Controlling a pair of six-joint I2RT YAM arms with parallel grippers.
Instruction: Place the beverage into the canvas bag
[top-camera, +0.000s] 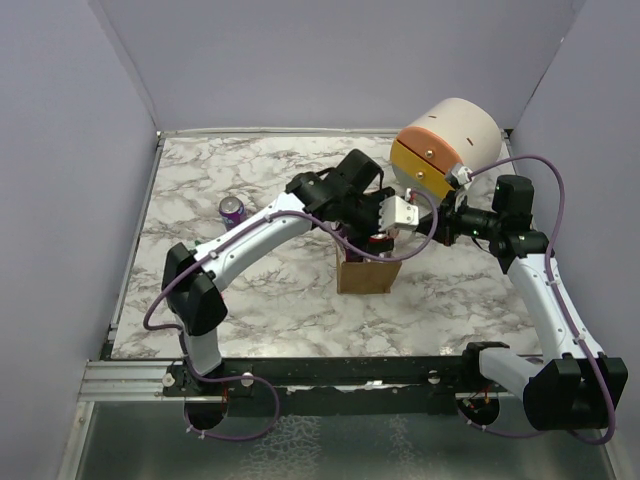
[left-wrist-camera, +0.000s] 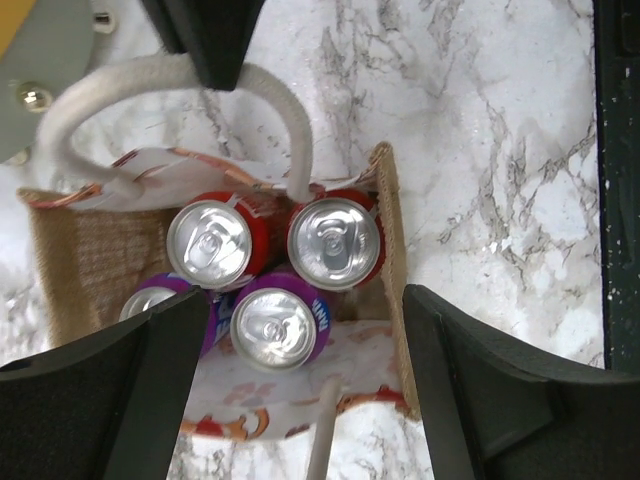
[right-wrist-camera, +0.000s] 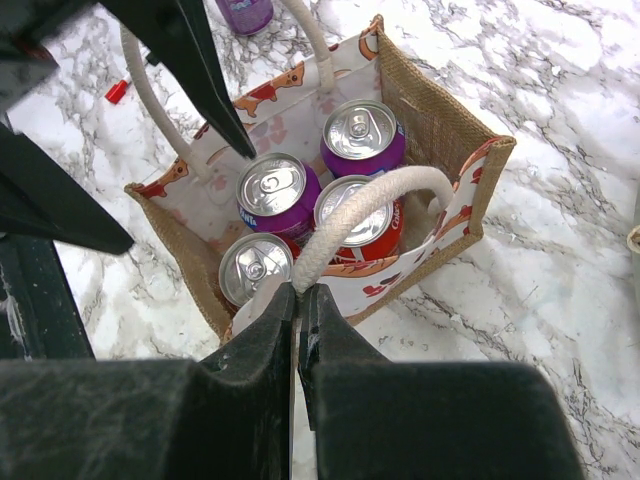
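Right tool (right-wrist-camera: 298, 300) clenched on pale handle (right-wrist-camera: 372, 196), likely steadying canvas bag (right-wrist-camera: 445, 125). Left tool (left-wrist-camera: 300, 320) released, splayed above four packed cans (left-wrist-camera: 334, 243), centre frame

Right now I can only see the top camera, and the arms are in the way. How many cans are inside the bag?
Observer: Four cans stand inside the bag: two red, two purple.
Operator: Is the right end effector grabbing anything?
Observer: Yes. The right end effector is shut on one white rope handle of the bag.
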